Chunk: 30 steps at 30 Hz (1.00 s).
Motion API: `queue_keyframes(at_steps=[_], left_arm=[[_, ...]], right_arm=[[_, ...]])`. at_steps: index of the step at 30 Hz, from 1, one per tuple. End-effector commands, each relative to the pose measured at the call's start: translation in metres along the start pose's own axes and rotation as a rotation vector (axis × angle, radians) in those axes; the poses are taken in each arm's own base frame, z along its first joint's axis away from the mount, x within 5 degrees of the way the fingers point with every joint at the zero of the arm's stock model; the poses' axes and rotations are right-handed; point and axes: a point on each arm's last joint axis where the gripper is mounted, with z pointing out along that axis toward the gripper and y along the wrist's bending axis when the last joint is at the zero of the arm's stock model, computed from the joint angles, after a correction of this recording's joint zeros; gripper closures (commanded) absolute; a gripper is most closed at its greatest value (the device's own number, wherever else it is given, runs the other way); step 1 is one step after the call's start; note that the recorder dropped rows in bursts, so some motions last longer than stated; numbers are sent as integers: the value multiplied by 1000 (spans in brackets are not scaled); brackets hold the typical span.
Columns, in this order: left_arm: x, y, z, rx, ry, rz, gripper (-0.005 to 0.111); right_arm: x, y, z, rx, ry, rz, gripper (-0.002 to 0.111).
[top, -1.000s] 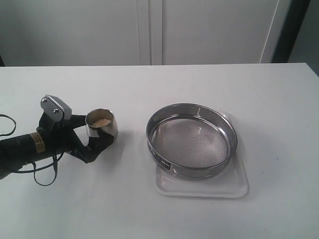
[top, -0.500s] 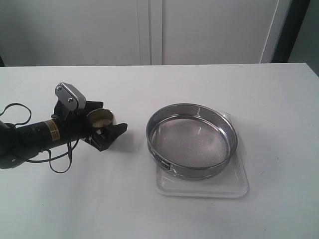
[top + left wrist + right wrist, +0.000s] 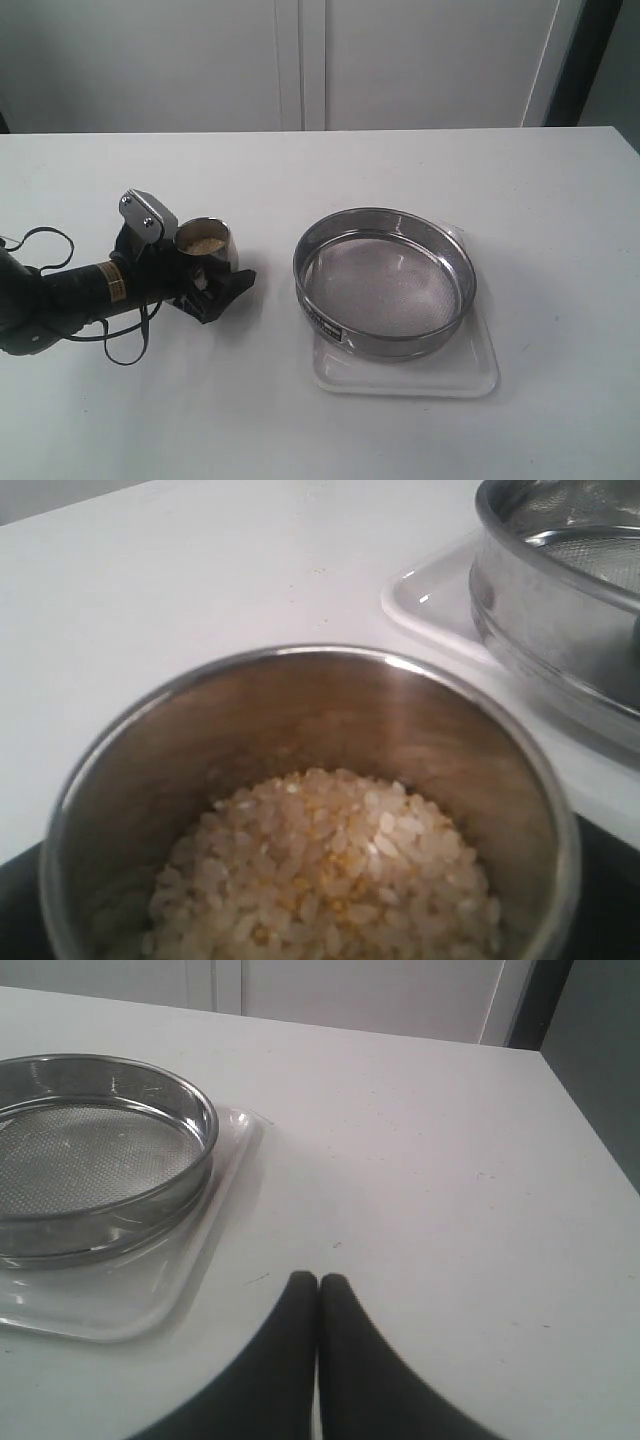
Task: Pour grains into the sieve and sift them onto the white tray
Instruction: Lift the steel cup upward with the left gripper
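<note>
White bench carries the white tray right of centre, with the sieve flat on it, mouth up, its label facing near-left. Well to the left, the left fingers stand open around a steel cup, upright. Only the left wrist view shows its grains as pale kernels mixed with yellow specks. Only the right wrist view shows the right fingers, pressed together and empty.

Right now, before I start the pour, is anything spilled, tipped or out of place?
Nothing stands out. The grains all lie inside the steel cup between the left gripper's open fingers, and none show on the table. The sieve sits level on the white tray, and its mesh is bare.
</note>
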Motion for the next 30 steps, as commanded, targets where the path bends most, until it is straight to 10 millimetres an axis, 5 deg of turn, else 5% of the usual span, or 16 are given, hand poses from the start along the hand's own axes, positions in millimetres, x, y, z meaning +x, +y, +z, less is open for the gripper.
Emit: queue_keyframes(at_steps=[1,4,9,21,30], left_arm=[[-2,0,1,0,-14,-4,18],[-2,0,1,-6,-14,-8,65],[-2,1,0,-8,-15,-3,107],[-2,1,0,-8,-15,-5,107],[-25,0,-5,5,-61,-53,107]], right_arm=[[0,0,0,-3,-14,6,108],[0,0,0,-3,-14,6,108],[0,0,0,-3,-14,6,108],[0,0,0,-3,-14,6,108],[0,0,0,-3,-14,6,108]])
